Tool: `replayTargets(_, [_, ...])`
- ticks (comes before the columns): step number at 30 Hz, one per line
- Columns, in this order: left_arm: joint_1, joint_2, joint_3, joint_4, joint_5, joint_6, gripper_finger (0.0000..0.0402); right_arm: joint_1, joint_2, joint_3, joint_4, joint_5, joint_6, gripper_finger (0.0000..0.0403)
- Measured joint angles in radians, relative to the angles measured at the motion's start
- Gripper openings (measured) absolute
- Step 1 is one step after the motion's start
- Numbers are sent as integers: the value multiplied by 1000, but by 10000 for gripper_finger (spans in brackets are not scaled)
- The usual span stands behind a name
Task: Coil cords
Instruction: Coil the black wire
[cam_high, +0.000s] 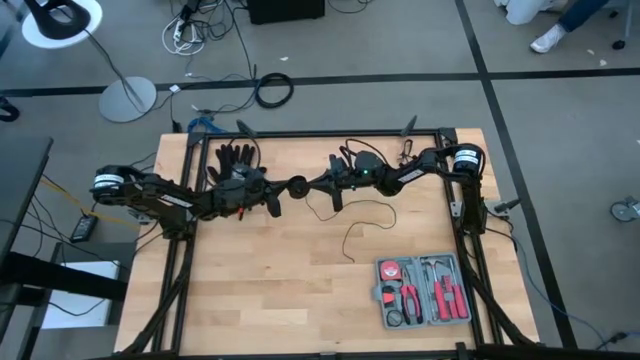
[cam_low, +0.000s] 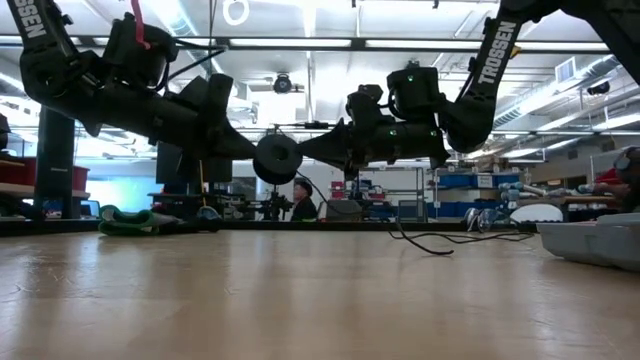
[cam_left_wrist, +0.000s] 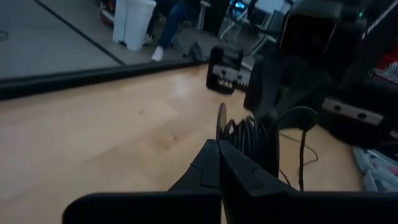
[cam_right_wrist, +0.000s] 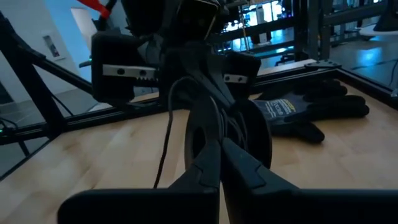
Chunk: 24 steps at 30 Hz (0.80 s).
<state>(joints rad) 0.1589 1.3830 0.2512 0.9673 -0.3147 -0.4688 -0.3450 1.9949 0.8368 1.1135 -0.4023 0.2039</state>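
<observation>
From above, the 2 dark arms are meeting over the far half of the pale wooden table (cam_high: 300, 290); the left gripper (cam_high: 285, 188) and the right gripper (cam_high: 308, 186) are both pinching the small round disc (cam_high: 297, 185) from opposite sides, holding it up off the wood. This overhead picture is showing the thin black wire (cam_high: 362, 222) trailing from the disc in a loose loop across the boards towards the grey tool case (cam_high: 424, 291), which is lying open with red-handled pliers inside; a black work glove (cam_high: 236, 157) is lying flat near the far rail, behind the left arm.

The level view is adding height: the disc (cam_low: 277, 159) is hanging in mid-air well above the tabletop, face-on and round, between the 2 closed sets of fingers, while a slack stretch of wire (cam_low: 440, 241) is resting on the wood to the right.

The left wrist view is showing what the others are hiding; the wire is already wound in several tight turns around the disc (cam_left_wrist: 222, 122), which is looking like a flat spool with a thin rim, and the left fingers (cam_left_wrist: 211, 165) are lying pressed together on it. The right wrist view is giving the disc (cam_right_wrist: 249, 134) as smooth, matte and black, with the right fingers (cam_right_wrist: 214, 165) shut against its edge; the glove (cam_right_wrist: 305, 112) behind is looking soft, with printed lettering on its cuff.
</observation>
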Motion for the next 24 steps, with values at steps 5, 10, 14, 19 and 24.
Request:
replayTargets(5, [18, 1, -1, -32, 74, -32, 0, 0, 0, 0, 5, -14, -3, 1])
replayTargets(10, [37, 1, -1, -33, 91, -37, 0, -1, -1, 0, 6, -10, 4, 11])
replayTargets(14, [49, 1, 1, -18, 96, -37, 0, -30, -1, 1, -3, -22, 5, 28])
replayTargets(19, [50, 1, 4, -14, 95, -36, 0, -110, -48, -34, -42, -155, 96, 45])
replayTargets(24, [50, 1, 4, -17, 82, -34, 0, -152, -114, -101, -99, -217, 95, 44])
